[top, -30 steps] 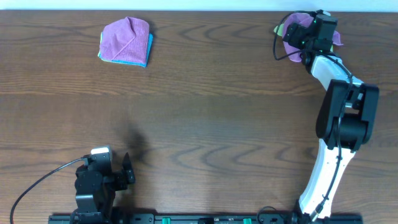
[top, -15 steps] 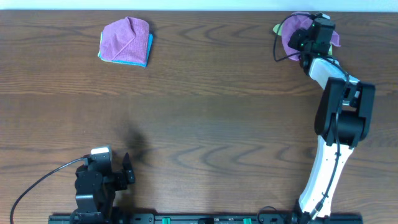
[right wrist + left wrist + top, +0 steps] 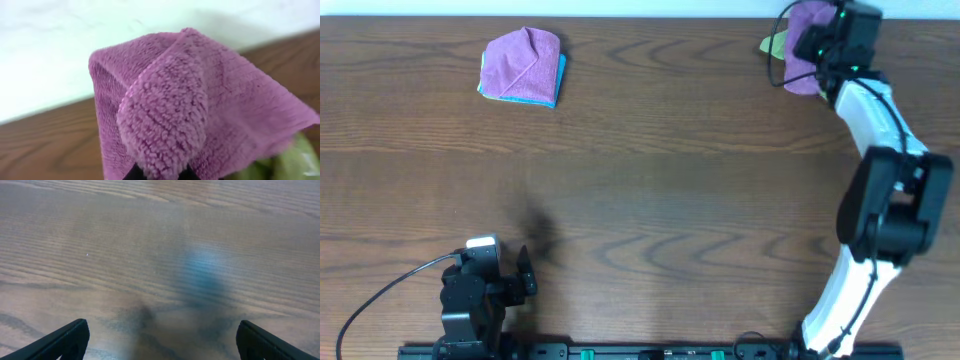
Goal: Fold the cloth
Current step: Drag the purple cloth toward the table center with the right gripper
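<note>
Robotics lab bench, wood-grain table (image 3: 650,180), left arm (image 3: 470,295) and right arm (image 3: 880,200) on a black rail (image 3: 550,351), white wall (image 3: 50,50)

Since 1 second ago the right gripper (image 3: 820,45) has lifted up off the table at the right corner. Its arm (image 3: 875,110) is now raised higher, and the elbow has swung toward the right edge. The cloth (image 3: 806,18) has gone with it. Pinched in the closed fingers, it now stands up in a bunched peak against the white wall (image 3: 50,40), where before it lay mostly under the wrist.
</note>
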